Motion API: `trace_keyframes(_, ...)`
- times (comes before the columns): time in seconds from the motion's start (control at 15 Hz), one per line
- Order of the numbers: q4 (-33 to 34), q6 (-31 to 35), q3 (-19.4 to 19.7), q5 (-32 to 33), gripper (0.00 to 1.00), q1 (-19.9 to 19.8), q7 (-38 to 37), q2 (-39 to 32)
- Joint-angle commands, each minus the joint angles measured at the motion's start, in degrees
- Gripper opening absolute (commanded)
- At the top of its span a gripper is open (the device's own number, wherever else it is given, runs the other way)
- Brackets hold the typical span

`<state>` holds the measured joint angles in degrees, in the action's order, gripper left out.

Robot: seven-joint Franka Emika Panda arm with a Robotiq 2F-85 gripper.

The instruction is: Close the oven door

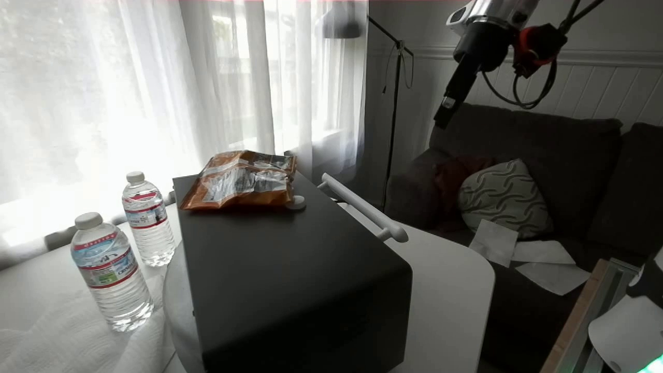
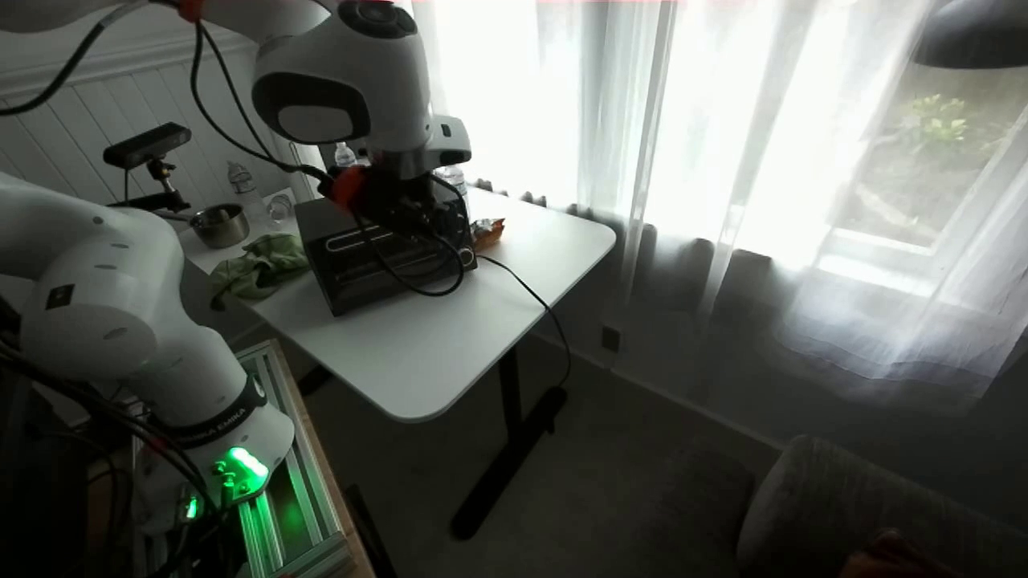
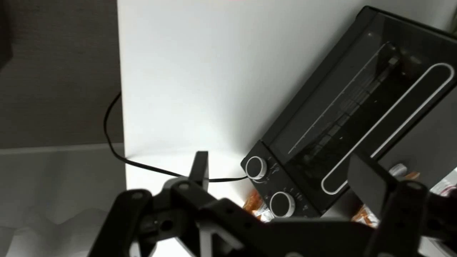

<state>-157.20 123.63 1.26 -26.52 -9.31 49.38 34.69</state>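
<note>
The oven (image 1: 290, 259) is a black box on a white table; it also shows in an exterior view (image 2: 317, 221) and the wrist view (image 3: 421, 135). Its front is black, with two round knobs at one end. The oven door (image 3: 342, 110) has a dark glass window and a pale bar handle (image 3: 387, 128) along its upper edge. The door looks shut, level with the knob panel. The handle shows in an exterior view (image 1: 362, 204). My gripper (image 3: 284, 173) is open and empty, fingers wide apart. In an exterior view my gripper (image 1: 443, 116) hangs above and in front of the oven, apart from it.
An orange snack bag (image 1: 243, 181) lies on the oven's top near the knob end. Water bottles (image 1: 106, 274) stand behind the oven. A green cloth (image 2: 261, 269) and a metal pot (image 2: 221, 226) sit beside it. A black cord (image 2: 526, 289) runs over the table edge.
</note>
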Motion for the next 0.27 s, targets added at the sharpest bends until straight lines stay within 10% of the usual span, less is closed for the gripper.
trace_keyframes(0.0,0.0,-0.22,-0.02,0.39,1.0,-0.98,-0.33,0.74)
trace_keyframes(0.2,-0.05,-0.4,-0.21,0.54,1.0,-1.49,-0.81,1.33)
